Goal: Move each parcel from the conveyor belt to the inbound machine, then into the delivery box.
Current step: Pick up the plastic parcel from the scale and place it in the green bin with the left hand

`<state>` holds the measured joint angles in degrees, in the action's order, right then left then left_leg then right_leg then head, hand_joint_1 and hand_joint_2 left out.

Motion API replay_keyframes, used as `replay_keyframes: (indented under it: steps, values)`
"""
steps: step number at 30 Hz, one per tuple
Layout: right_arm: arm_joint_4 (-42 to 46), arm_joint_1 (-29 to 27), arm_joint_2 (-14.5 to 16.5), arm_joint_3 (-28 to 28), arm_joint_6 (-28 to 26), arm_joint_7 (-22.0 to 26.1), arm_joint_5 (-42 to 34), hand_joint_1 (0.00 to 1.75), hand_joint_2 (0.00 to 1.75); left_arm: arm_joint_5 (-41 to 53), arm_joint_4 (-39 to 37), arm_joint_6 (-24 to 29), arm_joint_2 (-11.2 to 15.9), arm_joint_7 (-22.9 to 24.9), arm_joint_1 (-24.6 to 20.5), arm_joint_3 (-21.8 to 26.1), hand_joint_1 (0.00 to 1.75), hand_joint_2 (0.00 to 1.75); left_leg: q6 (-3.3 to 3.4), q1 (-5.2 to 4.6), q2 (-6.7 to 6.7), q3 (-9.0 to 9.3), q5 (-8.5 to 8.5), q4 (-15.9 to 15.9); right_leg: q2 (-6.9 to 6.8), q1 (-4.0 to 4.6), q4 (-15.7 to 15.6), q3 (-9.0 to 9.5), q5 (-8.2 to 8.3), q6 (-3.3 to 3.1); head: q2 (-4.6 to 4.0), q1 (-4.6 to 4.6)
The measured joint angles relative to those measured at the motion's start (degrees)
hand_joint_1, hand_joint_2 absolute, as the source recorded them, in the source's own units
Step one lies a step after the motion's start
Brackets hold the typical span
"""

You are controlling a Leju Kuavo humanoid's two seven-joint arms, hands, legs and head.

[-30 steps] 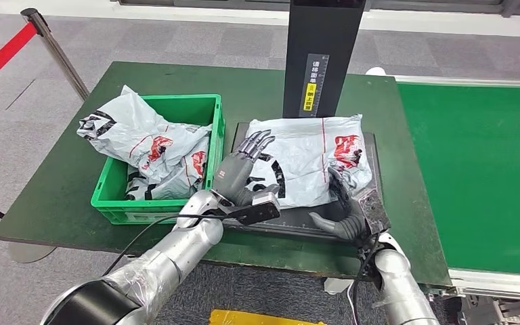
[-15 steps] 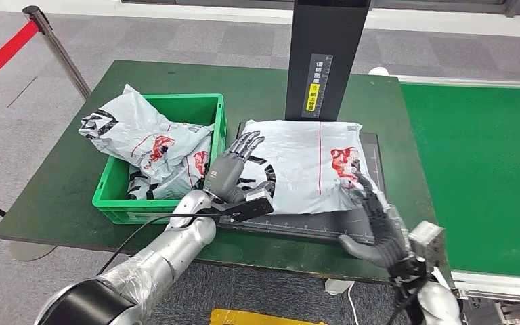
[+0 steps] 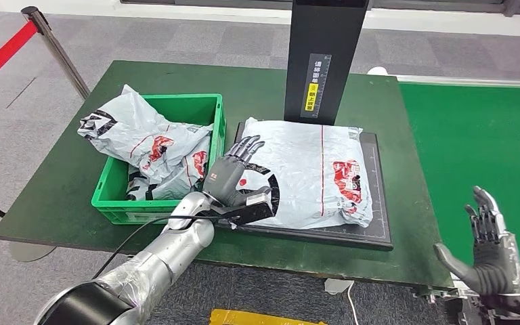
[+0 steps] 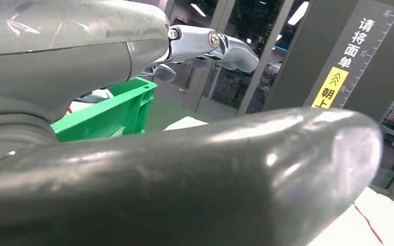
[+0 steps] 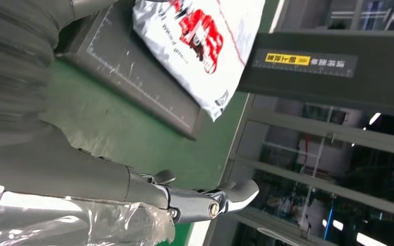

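Lying flat on the dark plate of the inbound machine (image 3: 379, 203), below its black column (image 3: 325, 61), the grey parcel (image 3: 311, 176) was spread face up, presumably so it could be read. At its left edge the left hand (image 3: 233, 179) was seen with fingers spread, resting against the plastic, nothing gripped. Far right, over the conveyor belt (image 3: 474, 135), the right hand (image 3: 487, 254) was held up open and empty, well apart from the parcel. The green delivery box (image 3: 118, 203), just left, was already stuffed.
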<state>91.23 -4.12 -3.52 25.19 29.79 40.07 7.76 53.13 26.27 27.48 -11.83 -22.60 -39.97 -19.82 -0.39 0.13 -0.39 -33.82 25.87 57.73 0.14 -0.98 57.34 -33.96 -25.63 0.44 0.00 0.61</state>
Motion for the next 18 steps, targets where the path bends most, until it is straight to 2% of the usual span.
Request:
replay_keyframes:
  steps: [3, 7, 11, 18]
  values:
    - [1.9, 0.4, 1.0, 1.5, -5.6, -1.5, 0.7, 0.0, 1.75, 1.0, 0.4, -0.1, -0.1, 0.5, 0.2, 0.0, 0.0, 0.0, 0.0, 0.0, 0.01, 0.0, 0.0, 0.0, 0.02, 0.0, 0.0, 0.0, 0.0, 0.0, 0.0, 0.0]
    - [4.4, 1.3, 4.0, 2.7, -20.5, -4.6, 3.0, 0.0, 1.75, 2.8, 0.7, 1.2, -0.5, 0.9, 0.4, 0.0, 0.0, 1.75, 0.0, 0.01, 0.0, -0.01, -0.01, 0.0, 0.01, 0.0, 0.0, 0.03, 0.0, 0.0, 0.0, -0.01]
    - [4.6, 1.4, 6.2, -0.4, -29.7, -5.2, 5.0, 0.0, 1.75, 4.1, 0.3, 3.0, -1.1, 0.3, 0.4, 0.1, 0.0, 1.75, -0.01, 0.01, 0.03, -0.02, -0.01, 0.0, 0.02, 0.01, 0.0, 0.05, 0.0, 0.0, 0.0, 0.01]
    - [1.3, 4.1, 9.0, -9.4, -35.1, -5.9, 5.6, 0.0, 1.75, 3.0, -1.1, 2.5, -2.8, -0.9, 0.3, 1.0, 0.0, 1.75, -0.02, 0.03, -0.04, -0.02, -0.07, 0.0, -0.08, 0.02, 0.1, 0.05, 0.0, -0.01, 0.0, 0.0]
